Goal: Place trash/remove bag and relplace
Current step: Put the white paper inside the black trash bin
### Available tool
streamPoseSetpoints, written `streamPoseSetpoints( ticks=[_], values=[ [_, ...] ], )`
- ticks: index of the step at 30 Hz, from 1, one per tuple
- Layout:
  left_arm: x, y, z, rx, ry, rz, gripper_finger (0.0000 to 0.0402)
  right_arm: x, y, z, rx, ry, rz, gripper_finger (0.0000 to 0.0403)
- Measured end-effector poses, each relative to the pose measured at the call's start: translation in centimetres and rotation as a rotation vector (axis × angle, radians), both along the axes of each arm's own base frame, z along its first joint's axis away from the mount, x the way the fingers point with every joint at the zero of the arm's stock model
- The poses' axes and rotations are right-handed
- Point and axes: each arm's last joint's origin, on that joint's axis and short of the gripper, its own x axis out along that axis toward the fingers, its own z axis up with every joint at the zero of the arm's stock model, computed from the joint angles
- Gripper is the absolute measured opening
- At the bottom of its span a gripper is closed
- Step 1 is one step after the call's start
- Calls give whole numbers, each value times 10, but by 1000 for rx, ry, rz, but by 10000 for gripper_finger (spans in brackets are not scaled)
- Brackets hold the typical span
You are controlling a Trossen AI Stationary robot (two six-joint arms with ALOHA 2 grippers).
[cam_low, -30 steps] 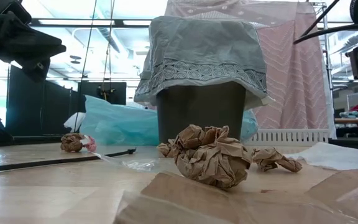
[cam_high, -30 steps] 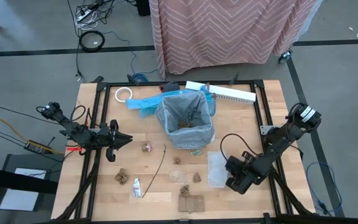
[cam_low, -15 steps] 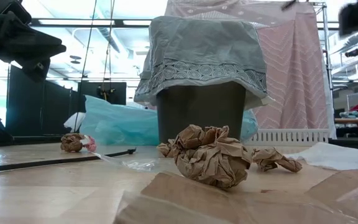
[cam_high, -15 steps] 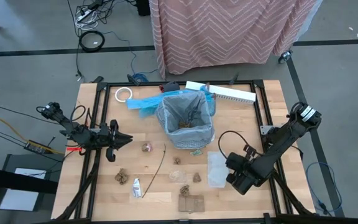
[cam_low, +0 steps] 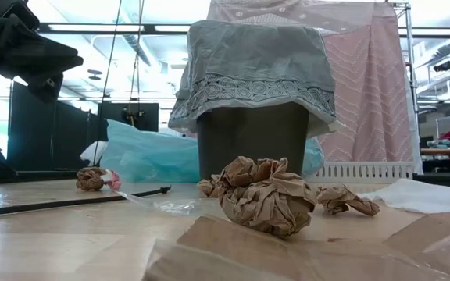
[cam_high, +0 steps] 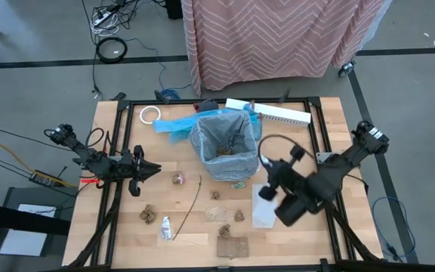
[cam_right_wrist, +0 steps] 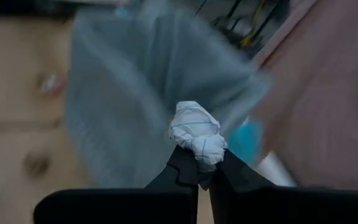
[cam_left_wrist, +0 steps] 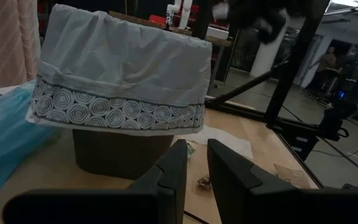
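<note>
The grey translucent liner (cam_high: 225, 143) sits in a dark bin (cam_low: 248, 140), folded over its rim. Brown paper wads (cam_high: 148, 214), a cardboard square (cam_high: 231, 247), a thin stick (cam_high: 195, 198), a small white tube (cam_high: 166, 227) and a clear wrapper (cam_high: 261, 208) lie on the table near the bin. My right gripper (cam_high: 269, 195) is raised just right of the bin, over the far end of a white sheet, shut on a white crumpled wad (cam_right_wrist: 197, 134). My left gripper (cam_high: 151, 170) hovers left of the bin, partly open, touching nothing. My right gripper pinches the white crumpled wad by its lower end (cam_right_wrist: 201, 155) between its two fingertips (cam_right_wrist: 182, 163). Most of the wad sticks out beyond them. The wad is lifted clear of the table, and the liner fills the wrist view ahead of it.
A bright blue plastic bag (cam_high: 174, 126) lies left of the bin, with a white tape roll (cam_high: 150, 114) beyond it. A white ribbed strip (cam_high: 278, 113) lies along the far edge. Pink patterned cloth (cam_high: 278, 38) hangs beyond the table.
My right gripper has risen from the table's near right part and swung toward the bin, carrying the white wad. In the low view that arm has gone up out of the picture. The left arm and the scraps have stayed put.
</note>
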Motion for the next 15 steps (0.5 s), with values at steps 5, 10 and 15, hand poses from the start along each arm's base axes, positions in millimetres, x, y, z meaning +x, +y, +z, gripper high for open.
streamPoseSetpoints(
  ticks=[5,10,15],
  values=[
    [0,0,0,6,1,1,72,22,-25,31,-101,-35,-42,6],
    [0,0,0,39,-5,2,72,45,-51,46,-104,17,-12,6],
    [0,0,1,47,-8,4,72,65,-73,62,-48,31,153,6]
  ],
)
